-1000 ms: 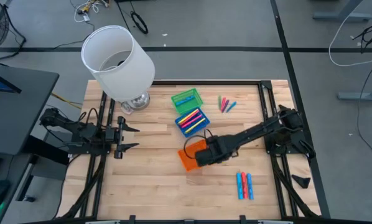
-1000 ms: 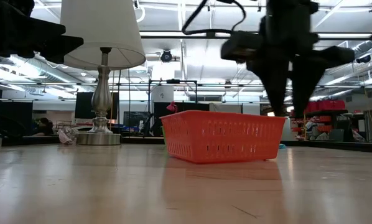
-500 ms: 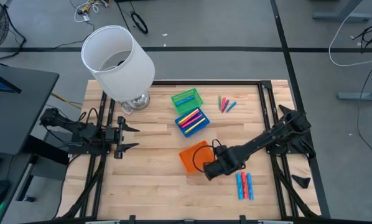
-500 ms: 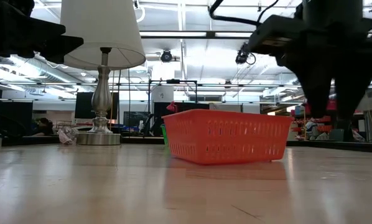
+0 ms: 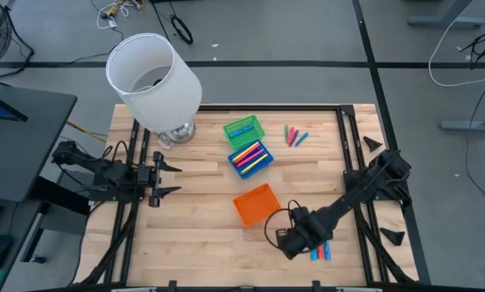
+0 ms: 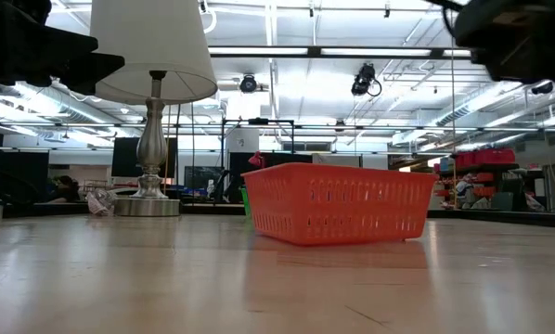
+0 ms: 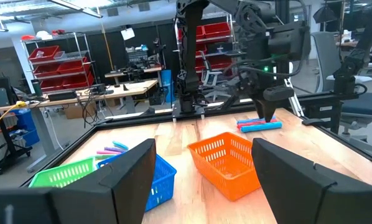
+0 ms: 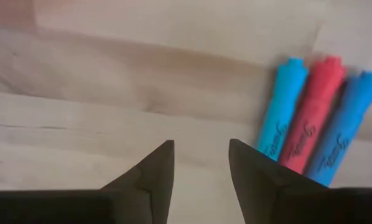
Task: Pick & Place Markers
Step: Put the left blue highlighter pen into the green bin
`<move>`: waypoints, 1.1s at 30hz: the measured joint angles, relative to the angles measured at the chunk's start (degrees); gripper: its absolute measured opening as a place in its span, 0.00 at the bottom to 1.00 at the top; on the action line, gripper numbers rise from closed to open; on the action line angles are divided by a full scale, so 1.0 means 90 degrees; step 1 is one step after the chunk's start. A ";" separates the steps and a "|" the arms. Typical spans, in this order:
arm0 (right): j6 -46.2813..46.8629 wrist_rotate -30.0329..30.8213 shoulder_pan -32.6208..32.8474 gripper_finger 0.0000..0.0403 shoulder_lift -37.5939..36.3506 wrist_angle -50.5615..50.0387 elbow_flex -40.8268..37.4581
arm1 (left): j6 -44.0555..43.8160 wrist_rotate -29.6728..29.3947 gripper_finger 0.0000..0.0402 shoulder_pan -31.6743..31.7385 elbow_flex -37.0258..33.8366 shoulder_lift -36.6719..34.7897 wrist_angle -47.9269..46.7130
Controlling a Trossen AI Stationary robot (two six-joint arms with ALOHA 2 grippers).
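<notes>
Wooden tabletop [image 5: 186, 219] carries three trays, a lamp [image 5: 153, 77] and several markers. Right pincer [image 8: 200, 163] hovers low over bare wood, its fingers parted with a clear gap and nothing between them. Just beside the right pincer, off its fingertips, lie three markers [image 8: 313, 118] side by side and touching: light blue, red, blue. In the high view this group [image 5: 321, 248] sits partly under the right arm near the tabletop's front edge. Orange tray [image 5: 256, 203] stands close to the right pincer, between it and the other trays. Blue tray [image 5: 251, 156] lies farther off beyond the orange one and holds several markers in pink, yellow and orange. Green tray [image 5: 242, 129] lies beyond the blue one, touching it or nearly so. Another small cluster of markers [image 5: 294, 135] rests loose on the wood, well apart from the right pincer, beside the green tray. Left pincer [image 5: 168, 178] waits at the opposite side of the tabletop, fingers spread wide and empty, near the lamp base.
</notes>
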 joint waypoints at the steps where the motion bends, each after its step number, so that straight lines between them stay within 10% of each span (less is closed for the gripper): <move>1: 0.0107 0.0001 0.0068 0.38 0.0000 0.0000 0.0000 | 0.0000 0.0000 0.68 0.0002 -0.0002 0.0000 0.0000; 33: 0.1248 -0.0222 0.0816 0.38 0.0017 0.1080 -0.1066 | 0.0000 0.0000 0.68 0.0002 -0.0002 -0.0002 0.0000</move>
